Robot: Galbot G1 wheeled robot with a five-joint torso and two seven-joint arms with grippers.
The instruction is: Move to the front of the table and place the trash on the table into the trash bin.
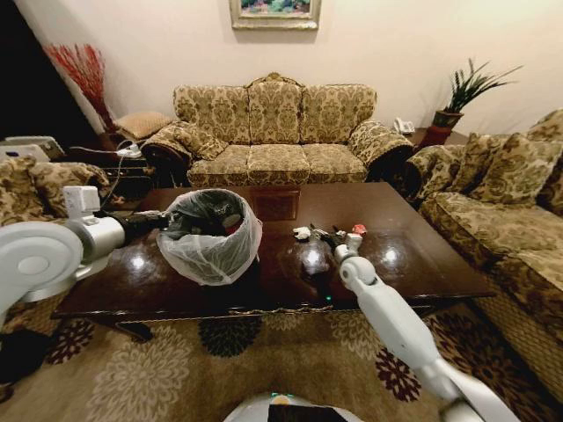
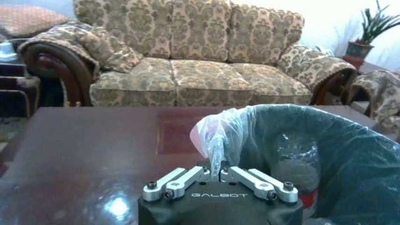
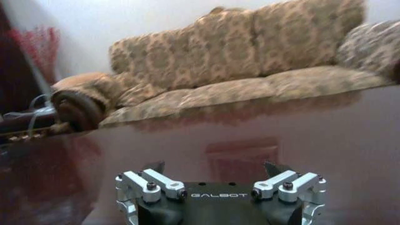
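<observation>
Trash bin [image 2: 350,159] wholly inside the frame

Left arm reached in from the left at table height, forearm roughly level, left gripper [image 2: 220,174] pinched closed on the liner rim of the trash bin [image 1: 214,251]. Right arm extended forward from lower right, white forearm angled up toward the table middle, right gripper [image 3: 216,167] low over the table [image 3: 312,140], jaws spread wide, seemingly nothing between them.
</observation>
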